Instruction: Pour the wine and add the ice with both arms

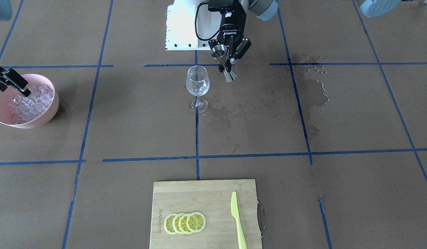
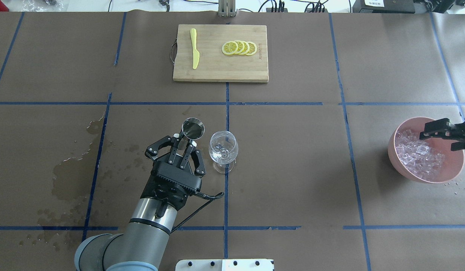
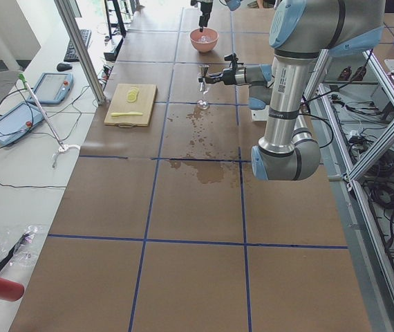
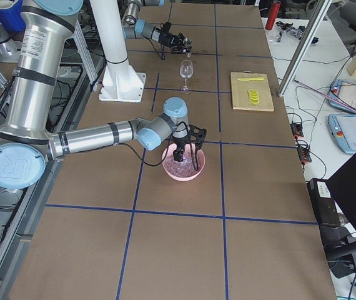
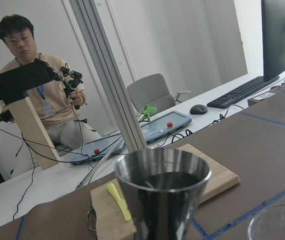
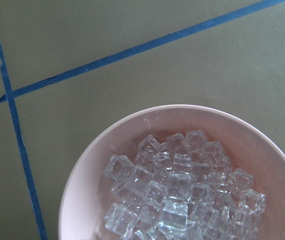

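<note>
My left gripper (image 2: 186, 142) is shut on the waist of a steel jigger (image 2: 192, 128) and holds it tilted just left of the empty-looking wine glass (image 2: 223, 150), near its rim. The front view shows the same gripper (image 1: 226, 64), jigger (image 1: 218, 52) and glass (image 1: 197, 83). The jigger (image 5: 162, 195) shows in the left wrist view; I cannot make out the wine in it. My right gripper (image 2: 439, 137) is open and hangs over the pink bowl (image 2: 424, 176) of ice (image 2: 416, 154). The ice (image 6: 177, 195) shows in the right wrist view, without fingers.
A wooden cutting board (image 2: 221, 71) at the far side carries lemon slices (image 2: 240, 47) and a yellow knife (image 2: 194, 52). Wet patches (image 2: 72, 169) darken the brown table cover to the left of my left arm. The white robot base (image 2: 224, 264) is at the near edge.
</note>
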Action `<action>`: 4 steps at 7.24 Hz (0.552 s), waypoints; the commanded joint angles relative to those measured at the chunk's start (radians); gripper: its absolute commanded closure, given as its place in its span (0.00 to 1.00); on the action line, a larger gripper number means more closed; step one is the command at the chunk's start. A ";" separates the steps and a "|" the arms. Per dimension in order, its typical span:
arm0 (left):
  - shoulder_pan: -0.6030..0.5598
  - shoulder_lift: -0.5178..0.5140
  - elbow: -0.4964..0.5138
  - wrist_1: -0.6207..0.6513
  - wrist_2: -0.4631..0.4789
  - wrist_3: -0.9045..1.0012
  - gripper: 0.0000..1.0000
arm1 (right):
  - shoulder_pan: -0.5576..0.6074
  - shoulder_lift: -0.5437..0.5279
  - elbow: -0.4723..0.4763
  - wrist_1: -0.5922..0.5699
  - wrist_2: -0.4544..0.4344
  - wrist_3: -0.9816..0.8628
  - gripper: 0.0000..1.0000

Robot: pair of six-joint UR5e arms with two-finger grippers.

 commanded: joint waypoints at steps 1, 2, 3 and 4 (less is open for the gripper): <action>0.000 -0.013 0.020 0.001 0.004 0.074 1.00 | 0.000 0.000 -0.001 0.000 0.003 0.000 0.00; 0.000 -0.019 0.026 0.001 0.008 0.140 1.00 | 0.000 0.000 0.001 0.000 0.007 0.000 0.00; 0.000 -0.022 0.029 0.001 0.010 0.195 1.00 | 0.000 0.000 0.001 0.000 0.010 0.000 0.00; -0.003 -0.023 0.029 0.001 0.011 0.250 1.00 | -0.002 0.000 0.002 0.002 0.012 0.000 0.00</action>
